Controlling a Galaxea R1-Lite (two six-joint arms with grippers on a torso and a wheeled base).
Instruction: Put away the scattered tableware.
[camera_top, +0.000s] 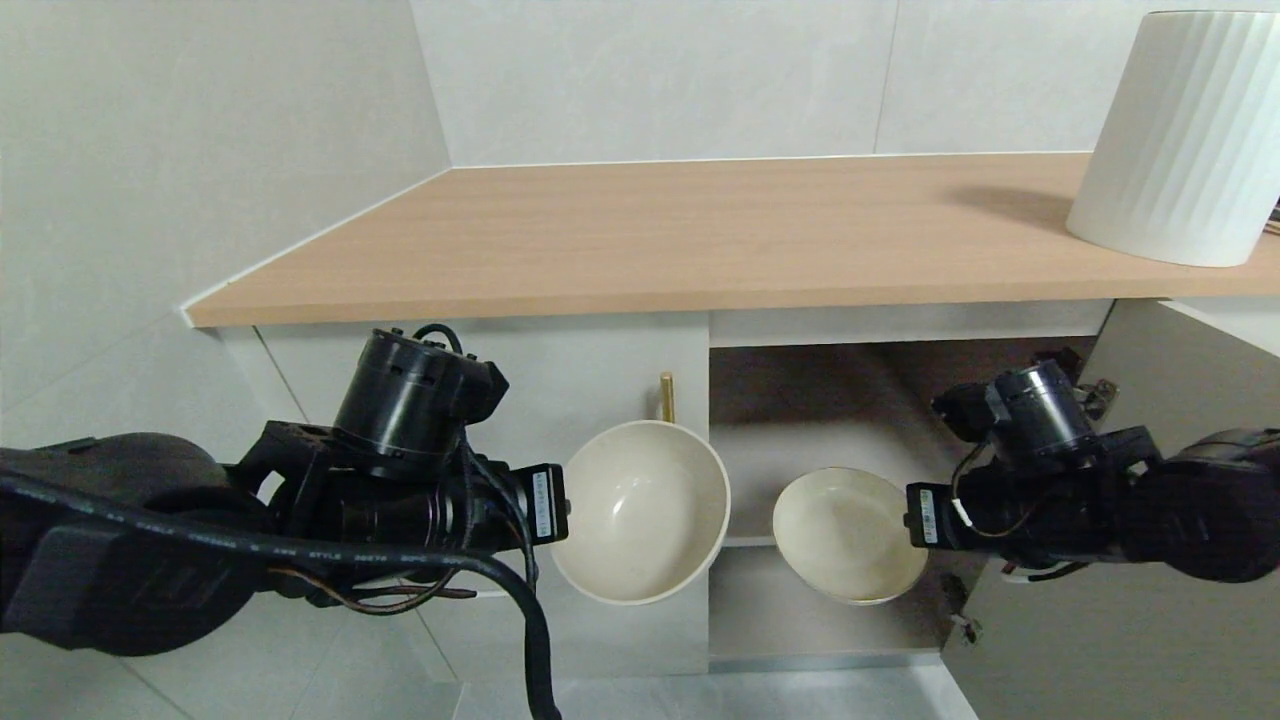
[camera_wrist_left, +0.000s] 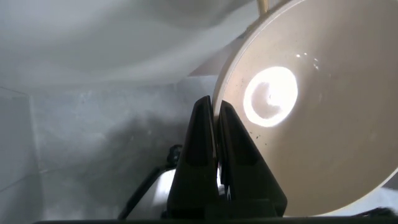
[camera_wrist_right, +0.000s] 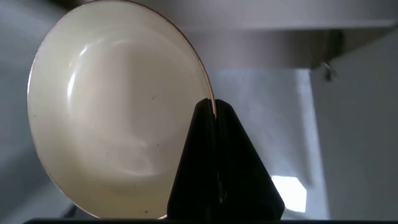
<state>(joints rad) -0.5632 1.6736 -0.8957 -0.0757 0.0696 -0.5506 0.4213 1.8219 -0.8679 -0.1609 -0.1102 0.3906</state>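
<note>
your left pincer (camera_top: 565, 505) is clamped on the rim of the left bowl (camera_top: 645, 510). your right pincer (camera_top: 912, 528) is clamped the same way on the rim of the right bowl (camera_top: 850, 535). each bowl hangs in the air on edge from that one pinch, hollow side turned up toward the head camera. an edge grip makes sense here, as i judge it: a bowl is too wide to take across, and the thin rim is the part the fingers can close on.

moving outward, the left bowl sits in front of the shut door (camera_top: 600, 360), just below its brass handle (camera_top: 666, 396). the right bowl sits in front of the open cupboard (camera_top: 820, 400), about level with the shelf (camera_top: 745, 495). neither bowl is resting on anything yet. the right one looks better placed to go in (the left would have to cross over to the opening). above them are the wooden counter (camera_top: 700, 230) and a white ribbed tub (camera_top: 1180, 140) at its right end.

the head view gives you the layout: both arms, both bowls and the opening between them. the left wrist view gives you the pinch itself, with the fingers (camera_wrist_left: 202, 124) pressed together on the rim and a bright glare spot in the bowl's bottom. the right wrist view gives you the other pinch. beyond that bowl it also takes in the cupboard's dark inside and the open door (camera_wrist_right: 360, 124).
</note>
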